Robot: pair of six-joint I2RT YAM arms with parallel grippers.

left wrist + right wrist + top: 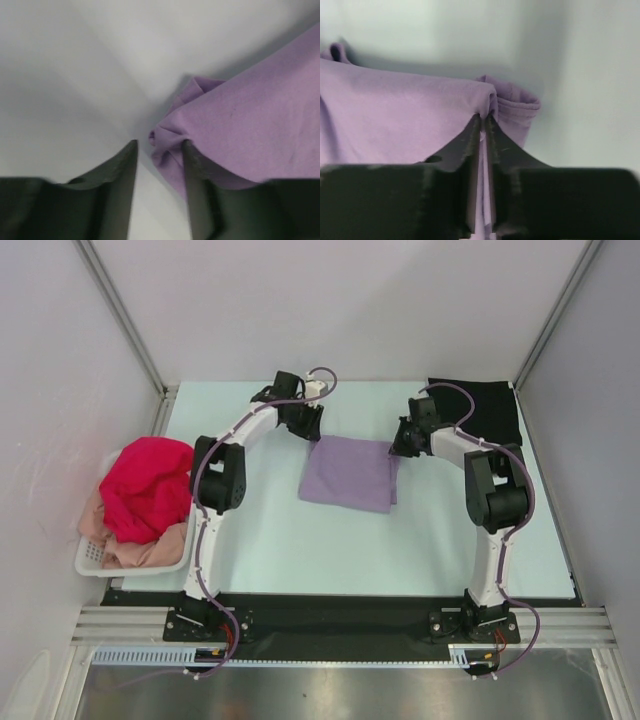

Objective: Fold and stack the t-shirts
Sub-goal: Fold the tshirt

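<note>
I see the lavender shirt [348, 473] folded mid-counter [330, 550]. My right gripper [483, 120] is pinched on its far right corner, and my left gripper [159, 145] is closing on the far left corner. The black shirt [490, 405] lies behind the right arm. The magenta shirt [148, 485] and peach shirt [140, 552] fill the white basket [90, 558] on the left.

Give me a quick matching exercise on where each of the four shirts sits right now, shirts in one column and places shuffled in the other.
Shirts:
1. purple shirt
2. black shirt
3. red shirt
4. peach shirt

Places:
A. low in the basket, under another shirt
B. middle of the table
C. top of the basket pile
D. far right corner of the table

Pairs: 1-B, 2-D, 3-C, 4-A
</note>
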